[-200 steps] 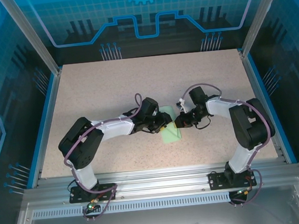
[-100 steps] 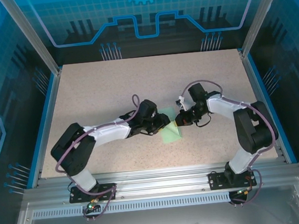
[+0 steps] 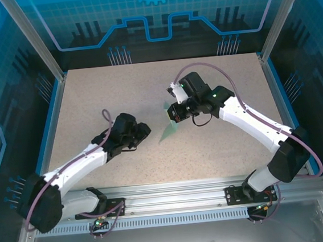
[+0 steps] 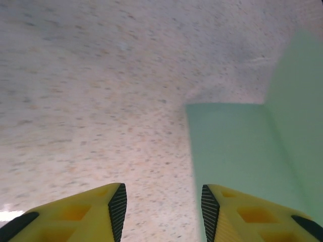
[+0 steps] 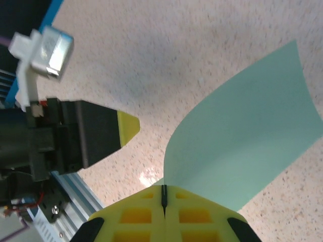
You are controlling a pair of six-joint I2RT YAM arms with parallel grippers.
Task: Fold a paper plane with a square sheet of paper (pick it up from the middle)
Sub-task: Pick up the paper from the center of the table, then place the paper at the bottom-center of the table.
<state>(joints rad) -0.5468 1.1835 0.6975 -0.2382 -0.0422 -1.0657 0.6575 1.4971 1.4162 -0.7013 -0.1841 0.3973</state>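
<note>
Right gripper [image 3: 173, 113] clamped on the square sheet of paper [image 3: 166, 132]; left gripper [image 3: 145, 129] released and empty.

A second ago both grippers met over the sheet lying near the middle of the table [image 3: 91, 105]. Now the right arm reaches farther out, its fingers pinching one edge of the sheet, which hangs curved with its lower corner towards the table. The left arm has drawn back to the left, folded at the elbow and raised off the table, its yellow fingers [image 4: 212, 206] parted just short of the sheet's near-left edge.
</note>
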